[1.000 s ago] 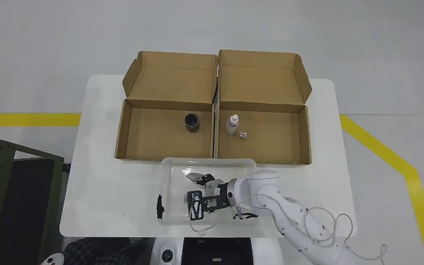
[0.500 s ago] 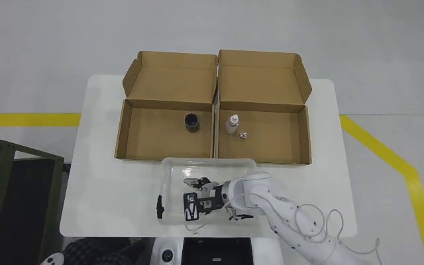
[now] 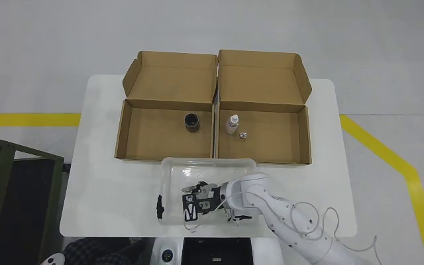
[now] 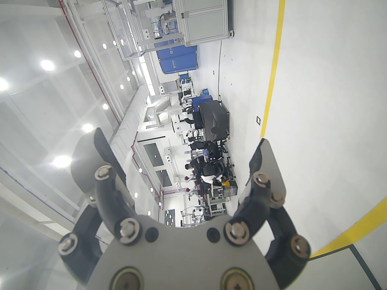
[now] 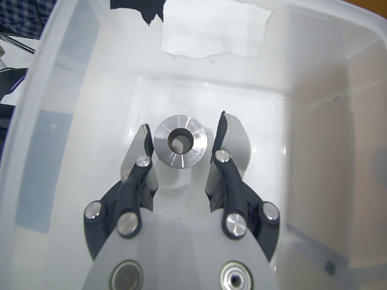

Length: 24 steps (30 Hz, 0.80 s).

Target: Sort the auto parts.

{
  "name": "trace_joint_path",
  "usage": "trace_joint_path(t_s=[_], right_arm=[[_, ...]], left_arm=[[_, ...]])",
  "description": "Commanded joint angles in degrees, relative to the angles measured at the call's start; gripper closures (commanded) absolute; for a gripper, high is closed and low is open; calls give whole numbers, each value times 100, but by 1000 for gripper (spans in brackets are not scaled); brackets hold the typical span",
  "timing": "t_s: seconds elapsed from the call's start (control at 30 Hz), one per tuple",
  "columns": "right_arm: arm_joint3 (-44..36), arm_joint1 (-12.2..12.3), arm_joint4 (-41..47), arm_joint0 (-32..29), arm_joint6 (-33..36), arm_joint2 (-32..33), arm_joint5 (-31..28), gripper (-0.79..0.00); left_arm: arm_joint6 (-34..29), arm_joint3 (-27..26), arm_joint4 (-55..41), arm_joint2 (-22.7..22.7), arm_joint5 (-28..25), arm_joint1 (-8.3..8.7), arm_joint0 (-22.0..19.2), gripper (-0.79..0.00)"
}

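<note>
The right gripper (image 5: 184, 135) is spread inside the clear plastic bin (image 5: 305, 7). Its two ridged black pads straddle a metal ring (image 5: 180, 145): one pad touches the ring's rim and the other stands just off it, so nothing is pinched yet. The left gripper (image 4: 181, 140) is spread too, holds nothing and is aimed out at the room. The risk, as I judge it, lies in the close itself. With one pad already in contact, the ring may be shoved across the slick bin floor before the second pad meets it. Its polished, bevelled face also gives rubber little to bite, so it could squirt free or tip. A squeeze that is off centre would cause the same. The ring is thick and bright, with a round bore and a sloping face crossed by faint radial lines, and that face is turned toward the wrist camera. The bin is translucent and smooth with rounded corners, and a torn white label (image 5: 211, 25) sits on its far wall. Beyond it on the white table (image 3: 99, 165) stand two open brown cardboard boxes. One box (image 3: 146, 136) holds a black cylinder (image 3: 192, 122); the other box (image 3: 278, 139) holds a small white bottle (image 3: 232, 123) and a tiny shiny piece (image 3: 243, 135)
</note>
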Motion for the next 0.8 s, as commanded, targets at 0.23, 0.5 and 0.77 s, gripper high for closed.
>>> trace_joint_path(t_s=[0.23,0.5,0.77], right_arm=[[79,-19,156,86,-120,-35,-47,0],[-13,-2,409,141,-251,69,-150,0],[-410,36,865,127,-366,286,-200,0]], left_arm=[[0,0,0,0,0,0,0,-785],[0,0,0,0,0,0,0,-785],[0,0,0,0,0,0,0,-785]])
